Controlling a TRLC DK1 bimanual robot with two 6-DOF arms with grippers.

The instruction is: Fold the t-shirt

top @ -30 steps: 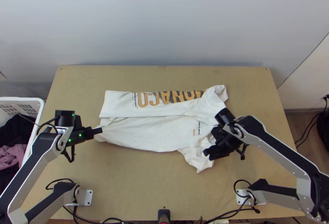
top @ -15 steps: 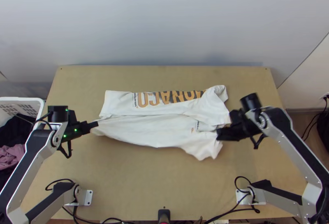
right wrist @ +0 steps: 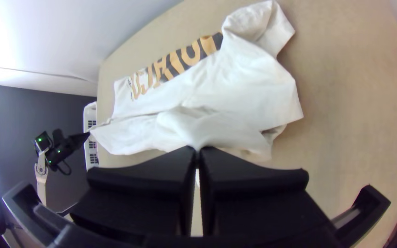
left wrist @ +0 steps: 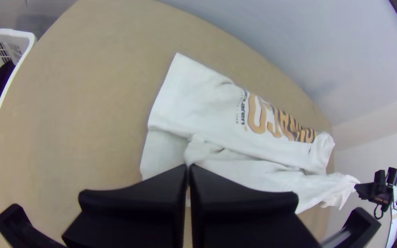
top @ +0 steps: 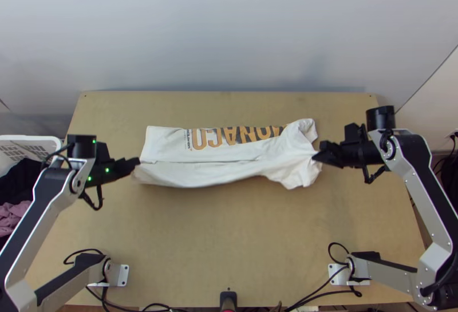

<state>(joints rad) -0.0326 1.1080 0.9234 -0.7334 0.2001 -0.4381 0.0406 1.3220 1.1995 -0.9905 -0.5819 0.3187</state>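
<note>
In the top view my left gripper [top: 137, 162] is at the left end of the white t-shirt [top: 229, 172], and my right gripper [top: 316, 156] is at its right end. Both are shut on the shirt's near part, which hangs between them in a raised strip. The shirt's far part lies folded over on the table, orange and dark lettering facing up. At the left wrist view's lower middle, my left gripper [left wrist: 188, 167] pinches the t-shirt [left wrist: 198, 110]. My right gripper [right wrist: 197, 150] has its fingers closed on the t-shirt [right wrist: 235, 87] in the right wrist view.
The light wooden table [top: 229, 249] has bare surface in front of and behind the shirt. A white basket [top: 54, 143] with dark and pink cloth stands beyond the table's left edge. A pale wall rises behind the table.
My right gripper has moved right and up the picture, drawing the shirt's near side along. The near part now reaches less far toward the front. My left gripper shifted slightly left, then back a little.
</note>
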